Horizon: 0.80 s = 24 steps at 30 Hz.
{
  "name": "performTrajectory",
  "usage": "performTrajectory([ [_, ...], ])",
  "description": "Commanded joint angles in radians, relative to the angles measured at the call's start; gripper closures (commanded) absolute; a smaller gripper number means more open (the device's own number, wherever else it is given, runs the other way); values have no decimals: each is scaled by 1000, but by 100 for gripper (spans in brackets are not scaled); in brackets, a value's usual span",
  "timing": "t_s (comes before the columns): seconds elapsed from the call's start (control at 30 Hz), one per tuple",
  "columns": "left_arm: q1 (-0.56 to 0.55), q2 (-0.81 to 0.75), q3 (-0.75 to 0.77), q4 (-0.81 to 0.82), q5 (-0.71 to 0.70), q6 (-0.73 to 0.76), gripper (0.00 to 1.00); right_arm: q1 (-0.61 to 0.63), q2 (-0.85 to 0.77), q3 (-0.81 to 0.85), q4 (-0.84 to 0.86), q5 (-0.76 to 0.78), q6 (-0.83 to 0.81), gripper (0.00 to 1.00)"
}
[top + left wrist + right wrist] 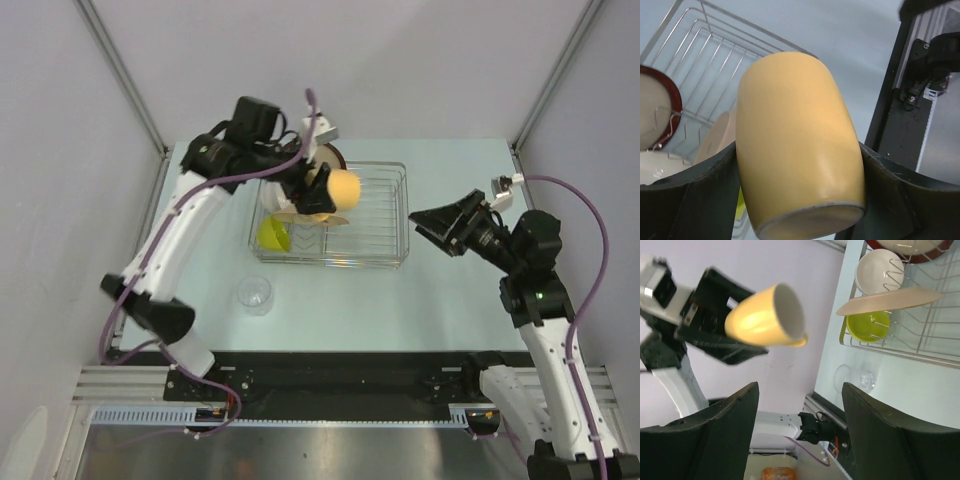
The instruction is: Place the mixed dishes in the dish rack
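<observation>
Top camera: my left claw (322, 192) clamps the mug (341, 187) over the rack (401, 215) to load it; my right claw (430, 228) is apart, empty.

left end effector (322, 190) raised, clamped; right end effector (800, 427) spread wide

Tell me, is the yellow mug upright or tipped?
Tipped: the mug lies sideways, gripped by the left tool over the rack.

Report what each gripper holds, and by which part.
Left gripper holds the yellow mug by its rounded body, clamped on opposite sides. Right gripper is open and holds nothing.
</observation>
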State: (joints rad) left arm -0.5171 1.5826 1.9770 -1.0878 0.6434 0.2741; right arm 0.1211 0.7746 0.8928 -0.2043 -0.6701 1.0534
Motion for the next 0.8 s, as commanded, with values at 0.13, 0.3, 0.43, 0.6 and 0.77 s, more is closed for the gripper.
performTrajectory([
  [0.13,-67,419,491,-70,-63,94,99,0,-198,-26,-291,182,-174,28],
  [0.3,-130,494,459,81,-220,145,100,0,-256,-61,-366,211,-199,29],
  [0.43,-150,547,425,179,-293,175,100,0,-279,-95,-383,222,-199,30],
  [0.6,-182,629,430,255,-352,232,100,2,-294,-124,-374,227,-185,31],
  [0.77,-198,709,434,267,-392,272,100,0,-301,-138,-376,219,-185,32],
])
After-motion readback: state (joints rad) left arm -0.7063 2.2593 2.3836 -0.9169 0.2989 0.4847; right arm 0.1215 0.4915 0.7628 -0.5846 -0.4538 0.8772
